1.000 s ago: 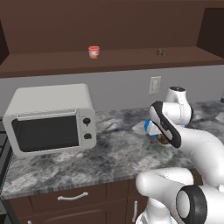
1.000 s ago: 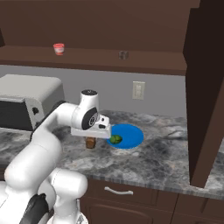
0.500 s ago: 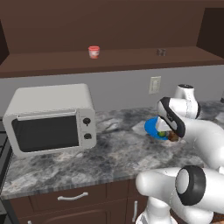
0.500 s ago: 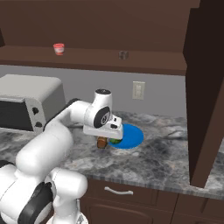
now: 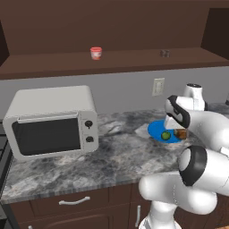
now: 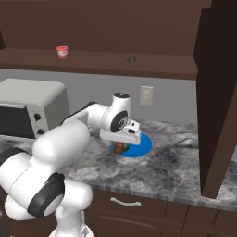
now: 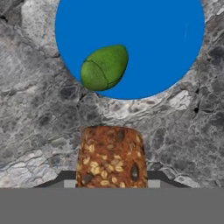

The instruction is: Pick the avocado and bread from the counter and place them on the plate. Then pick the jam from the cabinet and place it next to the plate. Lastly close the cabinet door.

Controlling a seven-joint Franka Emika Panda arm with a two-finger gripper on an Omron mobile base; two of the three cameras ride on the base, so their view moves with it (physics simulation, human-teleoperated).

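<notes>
Jam (image 5: 95, 53) on the cabinet (image 5: 112, 62) shelf, upper left of frame. Avocado (image 7: 104, 68) lying on the plate (image 7: 166, 48), toward its lower-left edge. Bread (image 7: 110, 156) clamped in the jaws (image 7: 110, 183), bottom centre, above the marbled surface (image 7: 39, 113) just short of the plate.

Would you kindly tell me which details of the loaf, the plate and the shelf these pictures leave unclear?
- Brown seeded bread loaf, hand view: its lower end is cut off at the bottom, so the finger contact is unseen.
- Flat blue plate, right base view: the white arm hides its left part.
- Small dark object on the cabinet shelf, left base view: too small to identify.
- Red-lidded jam jar: label too small to read.
</notes>
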